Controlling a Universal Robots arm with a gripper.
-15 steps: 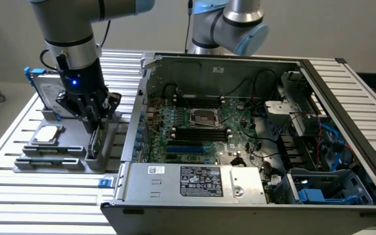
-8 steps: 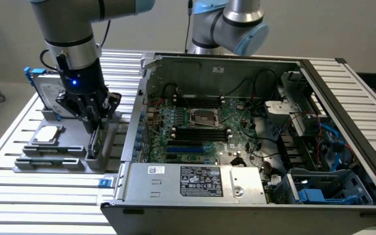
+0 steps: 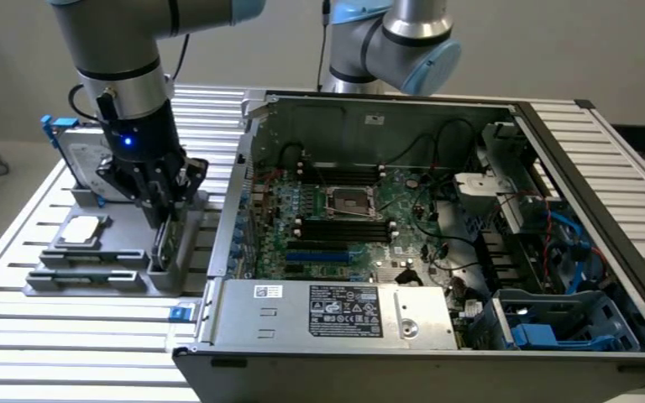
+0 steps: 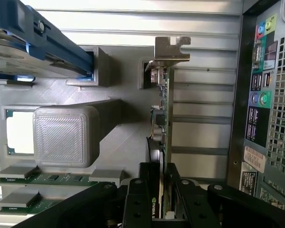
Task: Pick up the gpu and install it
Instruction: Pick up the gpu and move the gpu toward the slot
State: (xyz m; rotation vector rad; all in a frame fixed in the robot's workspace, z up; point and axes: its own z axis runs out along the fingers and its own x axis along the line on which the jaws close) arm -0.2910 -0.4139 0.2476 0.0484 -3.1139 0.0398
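Gripper (image 3: 162,211) at centre left of the exterior view clamps the gpu (image 4: 164,107), which stands on edge in a grey holder (image 4: 123,142). Open computer case (image 3: 345,117) sits beside it.

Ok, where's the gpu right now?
At the exterior view's left, the gpu stands on edge in the grey holder beside the computer case, with the gripper closed on its top edge.

Robotics lab, slatted bench (image 3: 65,353), opened computer case (image 3: 412,378)
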